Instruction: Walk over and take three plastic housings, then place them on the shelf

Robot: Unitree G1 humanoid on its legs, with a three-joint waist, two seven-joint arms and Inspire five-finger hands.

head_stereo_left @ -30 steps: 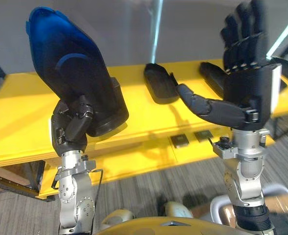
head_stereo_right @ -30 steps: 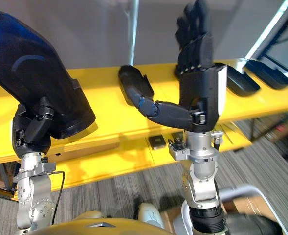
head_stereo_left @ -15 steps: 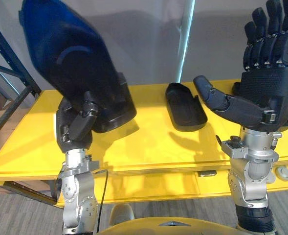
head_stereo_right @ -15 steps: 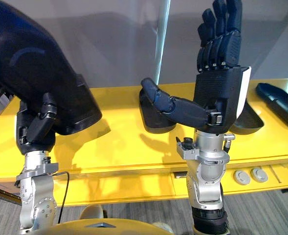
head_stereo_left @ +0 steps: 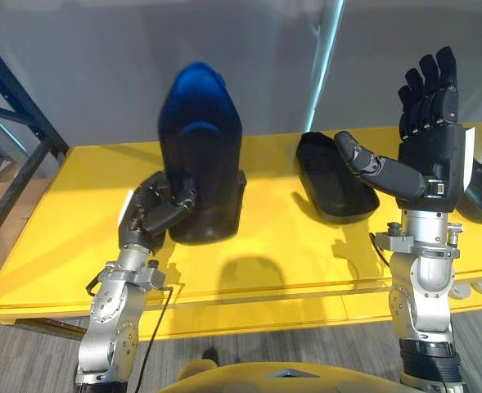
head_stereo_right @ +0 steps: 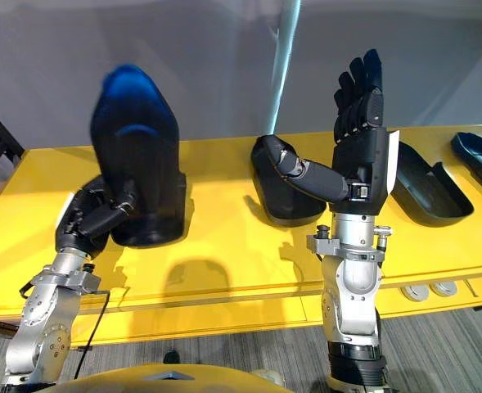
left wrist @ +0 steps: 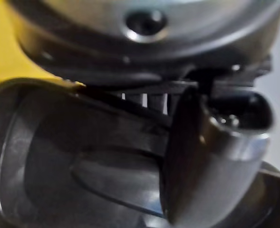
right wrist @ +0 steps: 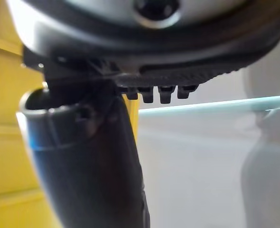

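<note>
Across the full width, in front of a grey wall (head_stereo_left: 101,65), runs a long yellow shelf (head_stereo_left: 60,229), with a dark blue rack post (head_stereo_left: 11,90) at its left end and grey carpet (head_stereo_right: 224,352) below. Over the left half of the shelf is the held housing (head_stereo_left: 201,164), a dark plastic shell with a blue sheen at its rounded top. It is upright, its lower end toward the yellow surface; whether it touches cannot be told. A second housing (head_stereo_left: 322,184) lies hollow side up at the middle of the shelf. A third housing (head_stereo_right: 433,192) lies to the right of it, and a fourth housing (head_stereo_right: 479,160) sits at the right edge.

The right hand (head_stereo_left: 429,147) is raised in front of the second and third housings, fingers straight and pointing up, thumb stretched out to the side, holding nothing. The left hand (head_stereo_left: 155,214) grips the held housing near its base, fingers and thumb curled round its edge. Two small round discs (head_stereo_right: 429,291) sit below the shelf's front edge at the right.
</note>
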